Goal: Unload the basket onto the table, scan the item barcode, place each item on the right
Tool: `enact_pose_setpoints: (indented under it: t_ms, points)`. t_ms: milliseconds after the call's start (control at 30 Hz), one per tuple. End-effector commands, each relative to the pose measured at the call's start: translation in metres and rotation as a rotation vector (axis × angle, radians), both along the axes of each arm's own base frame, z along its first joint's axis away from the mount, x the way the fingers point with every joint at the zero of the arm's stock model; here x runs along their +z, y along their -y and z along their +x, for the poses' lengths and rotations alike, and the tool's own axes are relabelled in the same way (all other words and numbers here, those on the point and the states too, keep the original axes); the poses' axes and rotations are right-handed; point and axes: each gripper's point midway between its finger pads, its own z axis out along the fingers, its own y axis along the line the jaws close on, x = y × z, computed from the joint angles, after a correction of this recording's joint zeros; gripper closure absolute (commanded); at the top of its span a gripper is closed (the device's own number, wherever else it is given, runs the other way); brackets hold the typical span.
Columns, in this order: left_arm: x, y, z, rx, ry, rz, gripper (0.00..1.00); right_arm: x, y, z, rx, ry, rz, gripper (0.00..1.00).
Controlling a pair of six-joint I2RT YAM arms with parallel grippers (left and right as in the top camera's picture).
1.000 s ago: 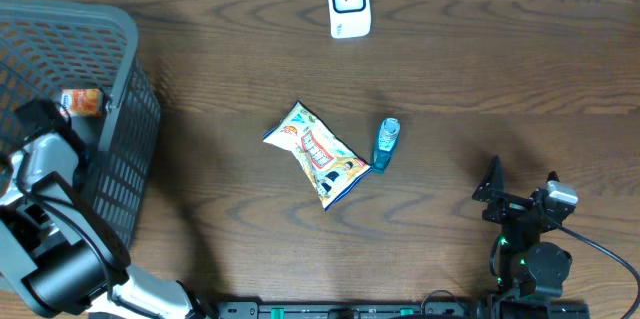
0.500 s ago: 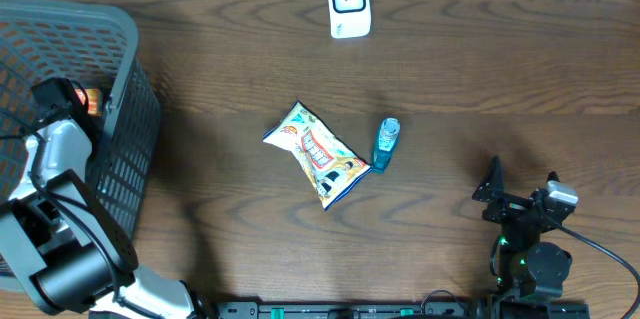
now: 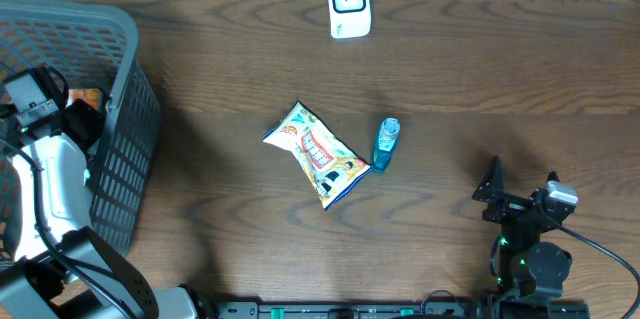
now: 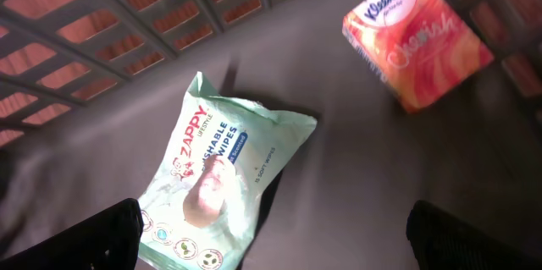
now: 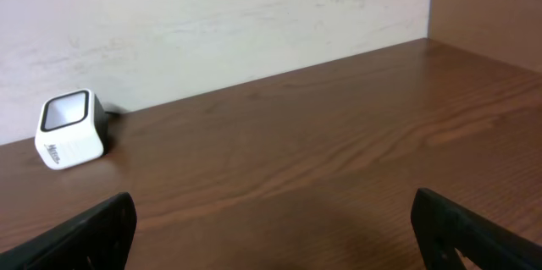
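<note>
Nearest the robot, the right pincer (image 3: 522, 172) is held well above the dark wooden worktop (image 3: 500, 79), fingers spread apart and holding nothing. The left pincer (image 4: 275, 236) hangs inside the grey plastic mesh basket (image 3: 120, 34), fingers likewise wide apart and empty. Below it lie a pale green soft pack of wipes (image 4: 222, 181) and, beyond that, an orange cardboard tissue box (image 4: 417, 37).

At mid-worktop, the yellow-and-blue crinkled snack bag (image 3: 318, 154) lies flat, with the small blue translucent bottle (image 3: 386, 143) just beside its right edge. These probably await scanning. At the far edge stands the white box-shaped barcode scanner (image 3: 349, 3), well apart from both.

Likely hazards:
- The left arm could catch the basket wall on its way out and drag the basket.
- A descent on the bag could nudge the bottle, which looks apt to roll.
- The bag's slack film may slip or crumple in a grip, folding the code.
- The barcode is not visible on either item, so it may face away from the scanner window and fail to read.
</note>
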Motion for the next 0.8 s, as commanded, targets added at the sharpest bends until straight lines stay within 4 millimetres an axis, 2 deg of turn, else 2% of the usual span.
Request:
enact_pose_setpoints:
  t_ms: [0,200,367,533,767]
  points:
    - [-0.001,-0.008,-0.005,-0.038,-0.038,0.018,0.0,0.0,0.002,-0.001,-0.006,0.0,-0.008,0.01]
    - [-0.006,-0.04,-0.038,0.069,-0.037,-0.01,0.02,0.0,0.002,-0.001,-0.006,0.0,-0.007,0.01]
    - [-0.018,-0.034,-0.03,-0.107,-0.015,-0.087,0.02,0.0,0.002,-0.001,-0.006,0.0,-0.007,0.01]
    - [-0.03,-0.034,-0.028,-0.118,-0.035,-0.11,0.02,0.0,0.001,-0.001,-0.006,0.0,-0.007,0.01]
    - [-0.067,-0.032,-0.033,-0.143,-0.122,-0.166,0.02,0.0,0.001,-0.001,-0.006,0.0,-0.007,0.01]
